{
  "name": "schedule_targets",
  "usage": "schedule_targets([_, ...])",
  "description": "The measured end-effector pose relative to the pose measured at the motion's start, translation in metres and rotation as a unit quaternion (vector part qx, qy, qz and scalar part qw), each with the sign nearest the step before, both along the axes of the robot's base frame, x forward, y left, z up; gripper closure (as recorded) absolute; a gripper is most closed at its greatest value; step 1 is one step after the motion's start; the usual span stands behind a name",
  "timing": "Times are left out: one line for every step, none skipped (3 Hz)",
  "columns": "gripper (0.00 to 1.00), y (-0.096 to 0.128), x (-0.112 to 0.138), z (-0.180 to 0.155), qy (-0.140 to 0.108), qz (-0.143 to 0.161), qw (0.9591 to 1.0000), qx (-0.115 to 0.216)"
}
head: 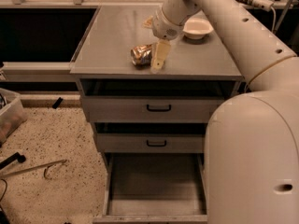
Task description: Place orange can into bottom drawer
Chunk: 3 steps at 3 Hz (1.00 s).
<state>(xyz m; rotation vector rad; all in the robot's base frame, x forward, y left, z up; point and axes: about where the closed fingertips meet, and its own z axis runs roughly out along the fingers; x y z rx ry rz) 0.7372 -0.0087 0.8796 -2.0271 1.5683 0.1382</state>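
Note:
The orange can (140,55) lies on its side on the grey cabinet top (117,36), near the front middle. My gripper (157,59) reaches down from the upper right and sits right beside the can's right end, touching or almost touching it. The bottom drawer (156,185) is pulled open below, and its flat grey floor is bare. My arm covers the drawer's right edge.
A cream round bowl (197,28) stands on the cabinet top behind and to the right of the gripper. Two shallower drawers with black handles (158,108) are slightly open above the bottom one. My arm's large white body (252,157) fills the right side. A bin (9,115) and tools lie on the speckled floor at left.

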Motion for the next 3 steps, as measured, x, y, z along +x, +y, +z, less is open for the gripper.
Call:
schedule_targets([0.00,0.000,0.000,0.000,0.000,0.000,1.0000,0.000])
schedule_targets([0.00,0.008,0.014,0.000,-0.004,0.002,1.0000,-0.006])
schedule_targets([0.00,0.015,0.029,-0.003,-0.002,0.009,0.9998,-0.017])
